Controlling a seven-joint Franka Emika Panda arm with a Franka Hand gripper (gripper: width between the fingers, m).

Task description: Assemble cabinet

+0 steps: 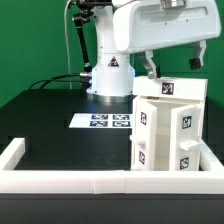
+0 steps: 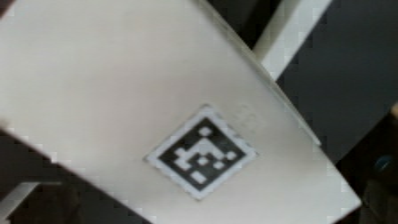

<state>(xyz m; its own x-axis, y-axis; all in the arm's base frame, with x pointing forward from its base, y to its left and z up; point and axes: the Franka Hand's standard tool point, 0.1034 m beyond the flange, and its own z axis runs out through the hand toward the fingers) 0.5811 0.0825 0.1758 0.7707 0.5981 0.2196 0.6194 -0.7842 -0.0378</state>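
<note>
The white cabinet (image 1: 168, 130) stands upright at the exterior view's right, against the front rim. It has a flat top panel with a tag (image 1: 168, 89) and several tagged faces on its front. My gripper (image 1: 172, 66) hangs just above the top panel, its two dark fingers (image 1: 151, 66) spread apart with nothing between them. In the wrist view a white tagged panel (image 2: 160, 110) fills most of the frame, very close and tilted. My fingers do not show in that view.
The marker board (image 1: 100, 121) lies flat on the black table behind the cabinet, towards the exterior view's left. A low white rim (image 1: 60, 180) edges the table's front and left side. The arm's base (image 1: 110, 80) stands at the back.
</note>
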